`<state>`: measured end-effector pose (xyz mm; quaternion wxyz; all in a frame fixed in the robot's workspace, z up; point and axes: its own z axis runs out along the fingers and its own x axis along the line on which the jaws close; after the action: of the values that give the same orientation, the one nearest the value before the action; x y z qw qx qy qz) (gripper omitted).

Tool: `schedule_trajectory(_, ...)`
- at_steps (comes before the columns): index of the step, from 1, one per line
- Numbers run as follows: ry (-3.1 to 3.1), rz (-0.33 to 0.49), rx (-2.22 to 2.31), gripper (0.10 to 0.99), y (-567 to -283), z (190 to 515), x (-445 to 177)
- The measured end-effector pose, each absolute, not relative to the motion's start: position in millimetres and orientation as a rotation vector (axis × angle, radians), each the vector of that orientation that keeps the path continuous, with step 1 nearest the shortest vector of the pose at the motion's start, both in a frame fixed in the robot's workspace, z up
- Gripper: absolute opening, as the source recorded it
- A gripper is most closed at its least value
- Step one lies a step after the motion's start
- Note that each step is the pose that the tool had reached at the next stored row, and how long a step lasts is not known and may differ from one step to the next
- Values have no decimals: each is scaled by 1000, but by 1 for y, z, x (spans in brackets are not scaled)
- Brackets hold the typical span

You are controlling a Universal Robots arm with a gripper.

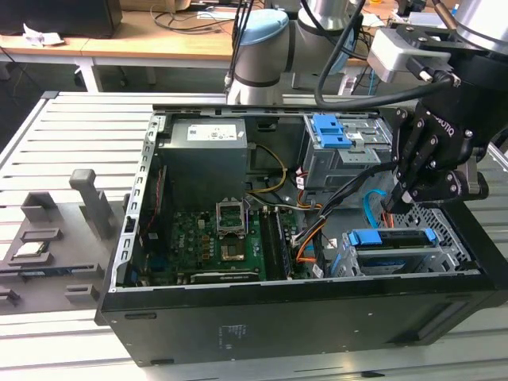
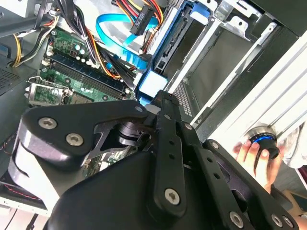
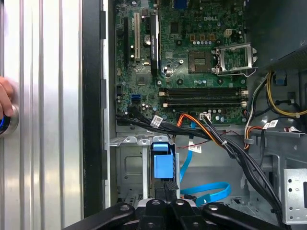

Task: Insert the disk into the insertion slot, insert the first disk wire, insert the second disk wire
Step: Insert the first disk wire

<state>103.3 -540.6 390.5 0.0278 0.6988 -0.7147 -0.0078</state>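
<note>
The black, linkage-built gripper [image 1: 394,203] pointed steeply downward, its two fingers [image 2: 167,139] drawn together tip to tip. Above them, the silver-and-pale-blue jointed arm [image 1: 262,48] bent over.

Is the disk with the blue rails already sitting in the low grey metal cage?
Yes, the black disk with blue rails lies inside the low grey perforated metal cage in the exterior view.
</note>
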Motion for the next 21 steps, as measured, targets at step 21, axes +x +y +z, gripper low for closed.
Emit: schedule_trajectory(21, -2191, 11, 2140, 106, -510, 390, 158)
